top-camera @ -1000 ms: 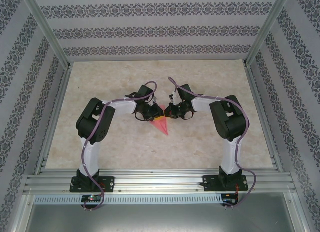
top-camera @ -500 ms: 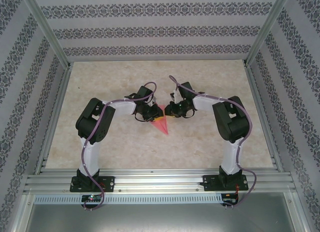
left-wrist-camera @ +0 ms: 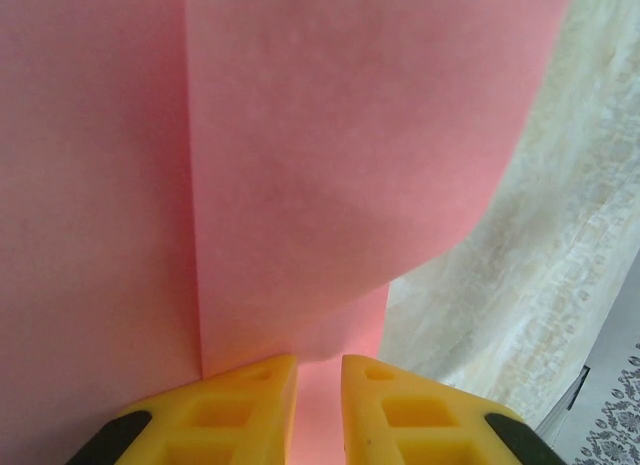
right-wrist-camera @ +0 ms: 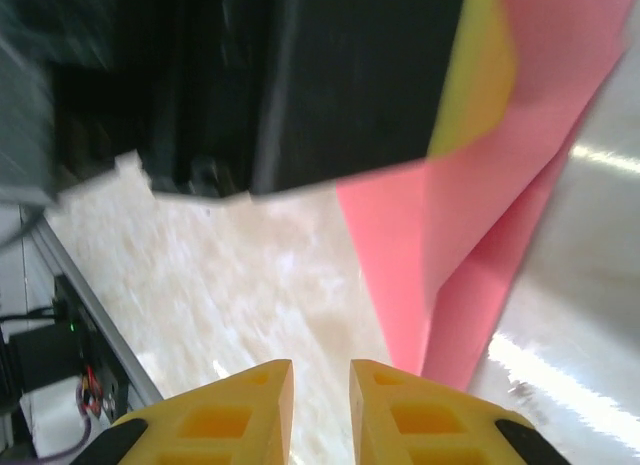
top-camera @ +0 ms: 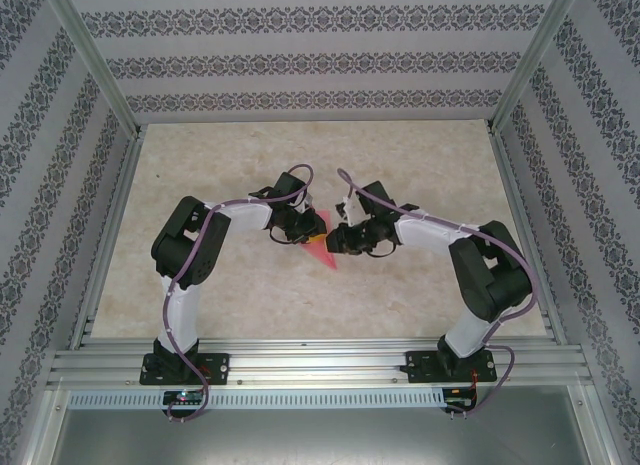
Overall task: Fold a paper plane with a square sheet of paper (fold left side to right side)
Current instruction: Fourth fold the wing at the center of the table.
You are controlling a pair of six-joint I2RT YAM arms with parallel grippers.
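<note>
The square sheet of paper (top-camera: 322, 251) is pink-red and folded to a narrow wedge pointing at the near edge, lying mid-table between the two grippers. In the left wrist view the paper (left-wrist-camera: 330, 165) shows a straight crease, with an upper layer curling up. My left gripper (left-wrist-camera: 320, 370) sits at the paper's edge, its jaws a narrow gap apart with pink showing between them. My right gripper (right-wrist-camera: 320, 370) hovers beside the paper's right edge, slightly open with nothing between its fingers. A raised flap leans on the left gripper's yellow finger (right-wrist-camera: 478, 80).
The beige table (top-camera: 200, 175) is ringed by patterned walls and aluminium rails (top-camera: 320, 360) at the near edge. The left gripper (top-camera: 303, 230) and right gripper (top-camera: 334, 241) are nearly touching over the paper.
The right gripper opened a little from shut and let go of the paper. Its arm swung, elbow out to the right, and the gripper rose and came slightly nearer. The left arm held still.
</note>
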